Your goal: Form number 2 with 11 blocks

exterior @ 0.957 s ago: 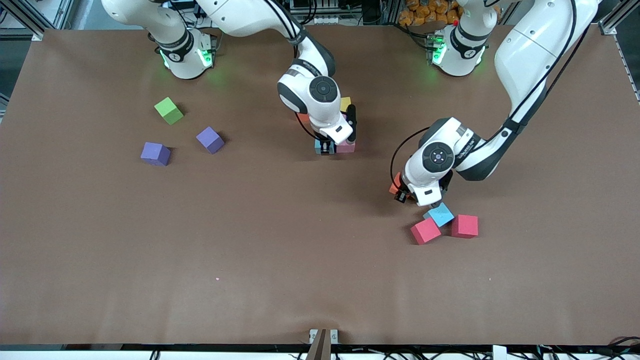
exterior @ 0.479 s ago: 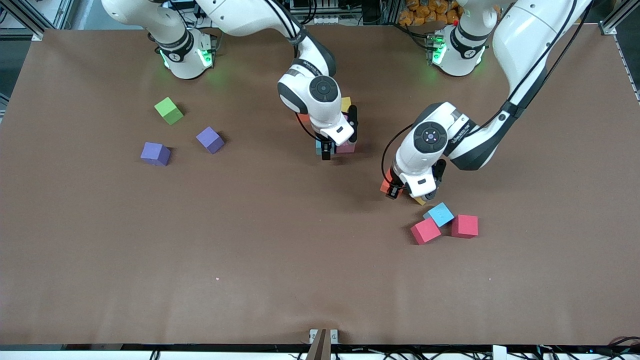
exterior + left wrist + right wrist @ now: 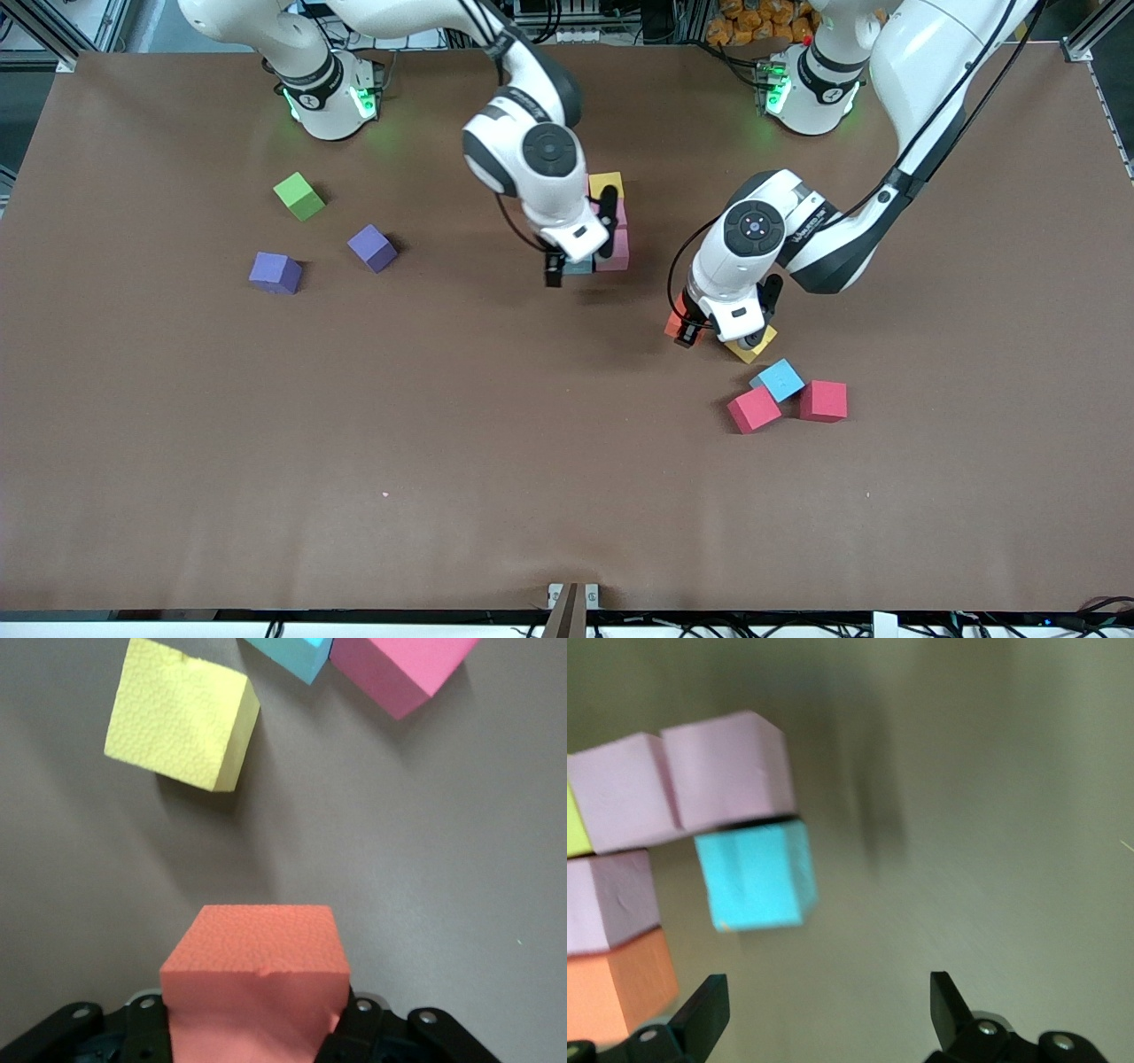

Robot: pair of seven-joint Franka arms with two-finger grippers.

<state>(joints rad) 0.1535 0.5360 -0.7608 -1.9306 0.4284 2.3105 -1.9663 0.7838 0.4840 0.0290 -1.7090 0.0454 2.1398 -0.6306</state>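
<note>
Right gripper [image 3: 578,257] lifts off the placed blue cube [image 3: 757,874], jaws wide, empty. Left gripper [image 3: 709,335] carries a grainy orange foam cube [image 3: 257,979] clamped over the table; I see it only partly from the front.

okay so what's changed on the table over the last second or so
The right claw let go of the light blue block, opened and lifted away from the cluster. The left claw, shut on an orange block, carried it off, uncovering a yellow block. The purple blocks and green cube stayed put.
</note>
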